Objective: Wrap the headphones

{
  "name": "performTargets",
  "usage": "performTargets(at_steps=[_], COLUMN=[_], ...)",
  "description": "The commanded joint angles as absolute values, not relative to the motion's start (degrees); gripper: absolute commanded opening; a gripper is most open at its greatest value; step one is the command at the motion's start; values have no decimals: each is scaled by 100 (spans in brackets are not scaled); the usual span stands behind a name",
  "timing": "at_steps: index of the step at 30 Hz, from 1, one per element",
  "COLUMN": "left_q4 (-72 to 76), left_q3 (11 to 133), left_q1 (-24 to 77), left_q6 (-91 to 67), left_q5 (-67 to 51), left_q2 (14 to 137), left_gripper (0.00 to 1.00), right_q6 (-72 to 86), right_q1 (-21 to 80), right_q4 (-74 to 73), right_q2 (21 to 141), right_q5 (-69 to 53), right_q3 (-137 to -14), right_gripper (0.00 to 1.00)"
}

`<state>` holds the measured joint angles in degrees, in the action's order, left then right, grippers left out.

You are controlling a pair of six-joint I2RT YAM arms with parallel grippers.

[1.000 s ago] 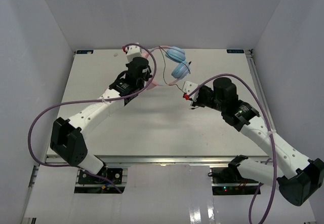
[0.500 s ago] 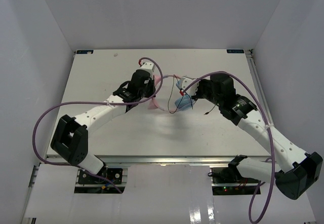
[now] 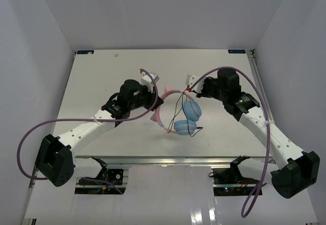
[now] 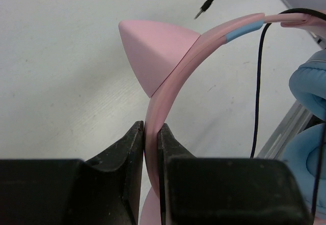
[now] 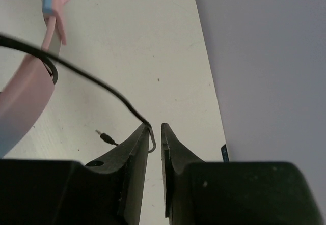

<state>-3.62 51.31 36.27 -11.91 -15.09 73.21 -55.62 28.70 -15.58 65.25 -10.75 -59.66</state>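
Left gripper (image 4: 151, 133) clamps smooth pink headband (image 4: 162, 95) (conical cat ear (image 4: 153, 52)); right gripper (image 5: 155, 132) part open, thin black cable (image 5: 97, 81) loose at its fingertips.

White table (image 3: 102, 77), faint dark specks, small pinkish mark (image 3: 116, 55) near its far-left edge. Blue sticker (image 3: 84, 52) at the far-left corner, second sticker (image 3: 236, 51) at the far-right. Plain grey walls (image 3: 163, 11) on three sides, metal rail (image 3: 168, 160) along the near edge.

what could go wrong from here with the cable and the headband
1. The right gripper has the thin cable loose at its very fingertips, so a pull could slip it out.
2. The left gripper pinches just the narrow headband; the weight of the ear cups might twist it loose.
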Motion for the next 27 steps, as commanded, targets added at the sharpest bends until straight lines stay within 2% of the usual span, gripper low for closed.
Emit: performTargets(at_steps=[1,6,12,18,20,25,27], left_q4=[271,223,-92,-404,-413,-328,-227], left_q3=[5181,5457,5862,6163,6222,6285,6206], left_q1=[3622,3630,3630,3630,3630,3630,3630], left_q6=[-1375,-1475,-1488,-1400,-1421,-1654,-1766], left_q5=[-2074,-2168,-2109,-1947,-1917,-1727,-1540], left_q2=[6708,6627,6653,6612,6622,6696,6723], left_gripper=[0,0,0,0,0,0,0], right_q6=[-4905,-4401,-3472,-2282,-1919,-526,-48], right_q1=[2291,1939,1878,1828,1809,1672,1634], right_q4=[-1415,-1330,-807,267,838,2268,2599], right_q2=[6569,6685,7035,7233,7255,7371,7365], right_q5=[-2696,-4386,-5500,-6045,-6158,-6453,-6512], right_q3=[-5783,-5568,-5384,-4981,-4755,-4313,-4200], right_gripper=[21,20,21,43,47,44,35])
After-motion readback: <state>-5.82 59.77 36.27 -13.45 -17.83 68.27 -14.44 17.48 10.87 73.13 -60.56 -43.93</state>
